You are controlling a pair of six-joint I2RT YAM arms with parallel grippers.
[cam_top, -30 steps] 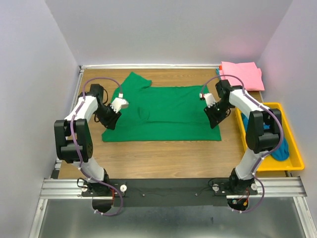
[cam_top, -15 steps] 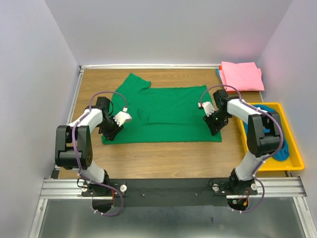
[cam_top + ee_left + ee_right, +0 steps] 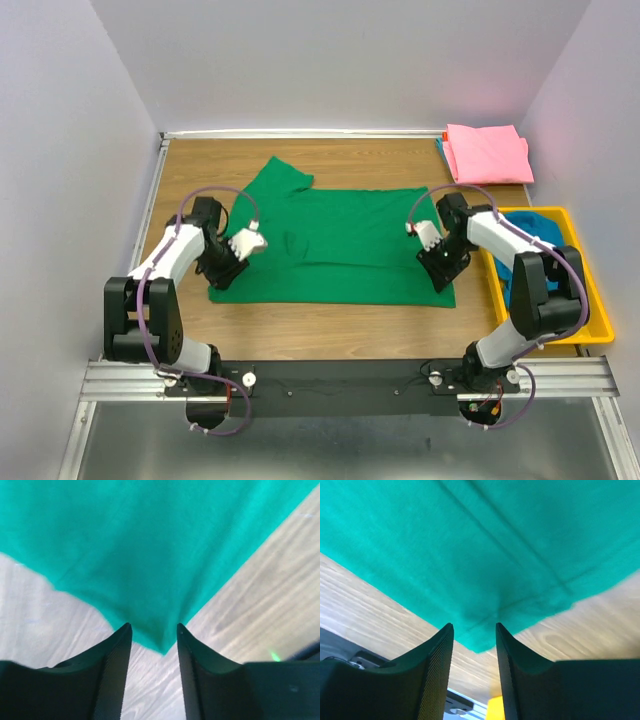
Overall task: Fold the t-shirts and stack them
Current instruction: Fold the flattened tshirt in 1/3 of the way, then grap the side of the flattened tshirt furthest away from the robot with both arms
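Dark green t-shirt (image 3: 340, 240): lay spread flat mid-table (image 3: 330, 325), with one sleeve sticking out toward 11 o'clock.
Left gripper (image 3: 152, 630): sat at the shirt's 8 o'clock corner. Its fingers were partway closed and had let go of the hem, which the cloth drew to a point between them.
Right gripper (image 3: 474, 627): sat at the shirt's 4 o'clock corner, narrowed likewise and no longer nipping the hem edge.
Pink t-shirt (image 3: 487, 152): lay folded at the table's 1 o'clock corner.
Teal-blue t-shirt (image 3: 548, 222): lay bunched in the yellow tray (image 3: 592, 322) at 3 o'clock, partly behind the right arm.
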